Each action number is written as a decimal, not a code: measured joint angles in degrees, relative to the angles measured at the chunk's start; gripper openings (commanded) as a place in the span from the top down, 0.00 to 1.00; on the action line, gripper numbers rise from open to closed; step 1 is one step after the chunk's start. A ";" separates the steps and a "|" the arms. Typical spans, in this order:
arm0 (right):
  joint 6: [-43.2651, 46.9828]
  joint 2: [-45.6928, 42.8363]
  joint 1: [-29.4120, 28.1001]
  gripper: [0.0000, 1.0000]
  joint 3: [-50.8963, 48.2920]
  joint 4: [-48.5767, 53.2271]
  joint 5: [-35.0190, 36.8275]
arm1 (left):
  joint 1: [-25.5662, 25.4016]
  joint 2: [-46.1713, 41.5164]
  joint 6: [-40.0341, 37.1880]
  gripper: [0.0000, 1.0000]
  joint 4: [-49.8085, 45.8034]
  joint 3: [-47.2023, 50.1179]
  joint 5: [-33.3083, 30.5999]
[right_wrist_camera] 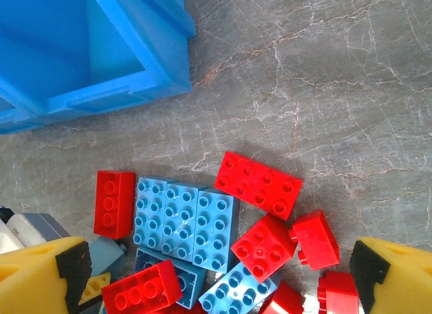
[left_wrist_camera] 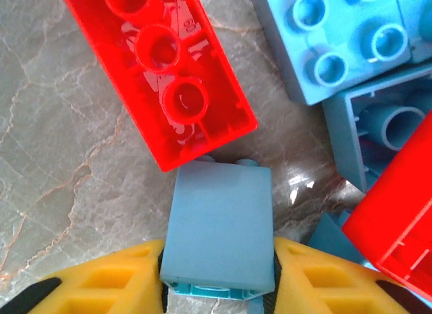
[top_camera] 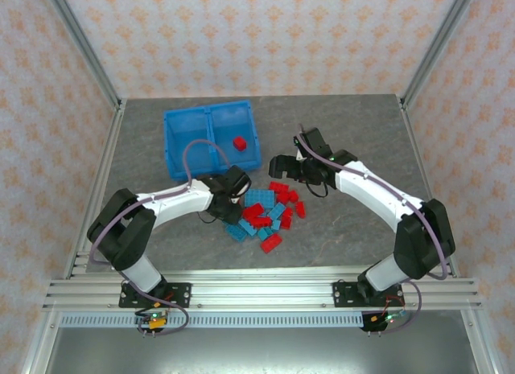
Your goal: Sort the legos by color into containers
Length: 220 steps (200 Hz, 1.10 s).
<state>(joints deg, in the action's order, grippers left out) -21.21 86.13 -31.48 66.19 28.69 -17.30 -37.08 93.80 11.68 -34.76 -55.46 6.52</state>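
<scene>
Grey marbled tabletop (top_camera: 346, 133), floral-papered walls (top_camera: 241, 36). Translucent blue bin (top_camera: 170, 153) has two square compartments split by a divider; one red brick (top_camera: 239, 143) sits in the right compartment. Remaining legos (top_camera: 269, 213) lie in a loose red and light-blue heap just in front of the bin. Down in the heap, the left gripper (left_wrist_camera: 217, 277) pinches a smooth-sided light-blue brick (left_wrist_camera: 219, 226) between black pads; a glossy upturned red piece (left_wrist_camera: 165, 71), hollow side up, touches it. Over the studded heap, the right gripper (right_wrist_camera: 219, 270) hangs with jaws spread wide.
</scene>
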 measured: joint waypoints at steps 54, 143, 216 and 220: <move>3.74 -0.94 -0.11 0.02 -0.35 0.15 -9.88 | 0.07 -0.55 2.01 0.76 1.60 0.04 -1.51; 10.43 -0.96 -4.22 0.02 0.09 4.48 -18.75 | 17.70 -14.49 3.23 0.76 -0.33 -12.00 -10.47; 10.12 -1.05 -4.22 0.02 1.22 4.39 -17.64 | 27.30 12.50 3.41 0.74 5.90 -27.54 -14.80; 10.08 -1.14 -4.22 0.02 1.22 4.39 -17.49 | 27.43 13.97 3.45 0.72 6.23 -28.30 -14.62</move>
<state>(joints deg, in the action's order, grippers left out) -11.14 84.99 -35.70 67.42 33.08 -34.79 -9.65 107.77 15.14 -28.53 -83.77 -8.10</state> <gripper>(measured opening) 0.976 0.314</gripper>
